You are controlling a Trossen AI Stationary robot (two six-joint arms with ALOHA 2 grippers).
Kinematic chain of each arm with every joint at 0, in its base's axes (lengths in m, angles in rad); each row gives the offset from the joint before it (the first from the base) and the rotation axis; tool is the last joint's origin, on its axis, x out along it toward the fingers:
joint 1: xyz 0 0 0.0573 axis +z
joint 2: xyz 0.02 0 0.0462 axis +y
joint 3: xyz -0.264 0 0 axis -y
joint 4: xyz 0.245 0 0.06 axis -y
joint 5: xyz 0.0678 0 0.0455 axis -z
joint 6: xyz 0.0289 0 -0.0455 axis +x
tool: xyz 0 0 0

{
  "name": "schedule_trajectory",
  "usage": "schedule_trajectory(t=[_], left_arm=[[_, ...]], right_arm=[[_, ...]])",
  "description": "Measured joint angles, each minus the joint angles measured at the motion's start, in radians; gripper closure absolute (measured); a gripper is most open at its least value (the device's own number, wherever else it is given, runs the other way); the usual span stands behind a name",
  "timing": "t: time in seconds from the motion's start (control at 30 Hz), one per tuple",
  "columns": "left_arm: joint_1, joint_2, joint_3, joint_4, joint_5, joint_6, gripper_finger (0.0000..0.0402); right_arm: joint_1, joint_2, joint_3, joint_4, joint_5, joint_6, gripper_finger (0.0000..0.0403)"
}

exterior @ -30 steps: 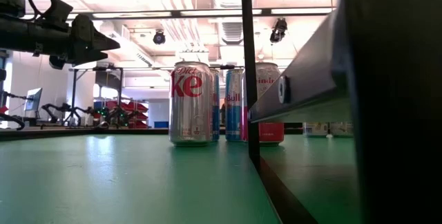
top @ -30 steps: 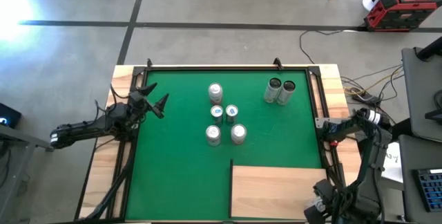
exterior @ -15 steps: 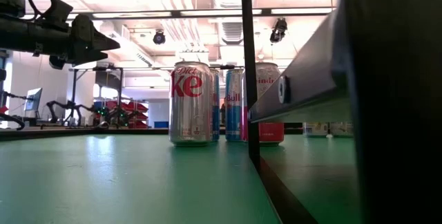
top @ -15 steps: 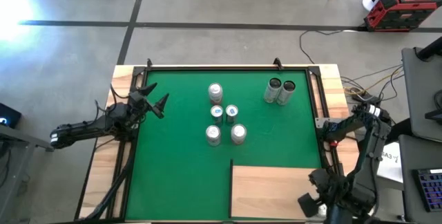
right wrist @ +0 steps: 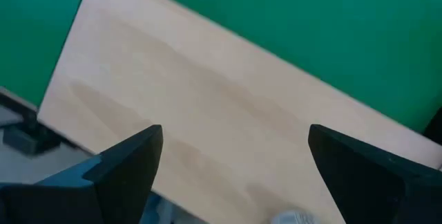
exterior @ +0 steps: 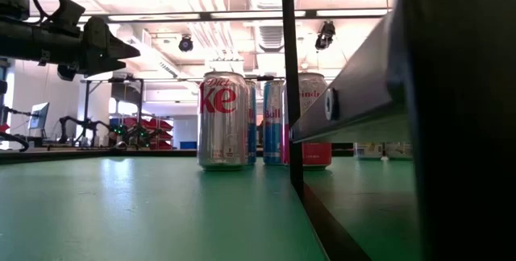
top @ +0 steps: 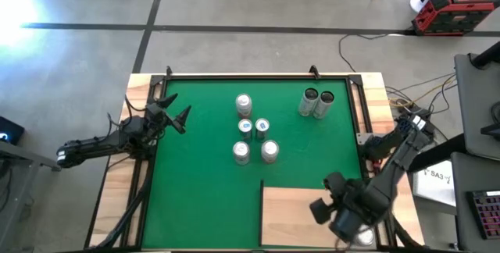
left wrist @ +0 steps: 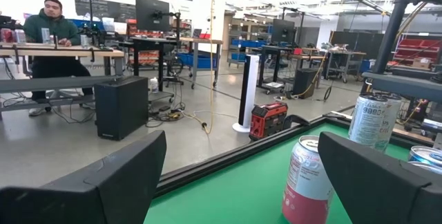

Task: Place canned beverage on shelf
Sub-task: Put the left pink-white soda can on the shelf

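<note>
Several drink cans stand upright on the green mat: a middle cluster around a silver can and a pair at the far right. In the low view a silver can stands in front of the others. The shelf, a pale wood panel, sits at the mat's near right. My right gripper hovers open over the shelf, pointing steeply down. My left gripper waits open and level at the mat's left edge, with a pink can ahead of it.
Wooden rim strips and a black frame border the mat. Bare green mat lies to the left of the shelf and between the can groups. In the low view, the shelf's dark edge and post stand at the right.
My right gripper has swung from the table's near right corner toward the left and a little toward the far edge, and now hangs over the shelf. It has turned about as it went, with its fingers apart.
</note>
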Motion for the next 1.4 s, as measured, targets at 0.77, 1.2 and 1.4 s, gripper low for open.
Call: schedule_trajectory(t=[0.77,1.2,1.4], left_arm=[[0.000,0.000,0.000,0.000,0.000,0.000,0.0038],[0.000,0.001,0.000,0.000,0.000,0.000,0.0038],[0.000,0.003,0.000,0.001,0.000,0.000,0.0038]], right_arm=[[-0.575,-0.019,0.005,0.249,-0.083,-0.460,0.0055],[-0.652,0.044,0.005,0.518,-0.109,-0.470,0.0076],[-0.687,0.089,0.005,0.632,-0.158,-0.517,0.0076]])
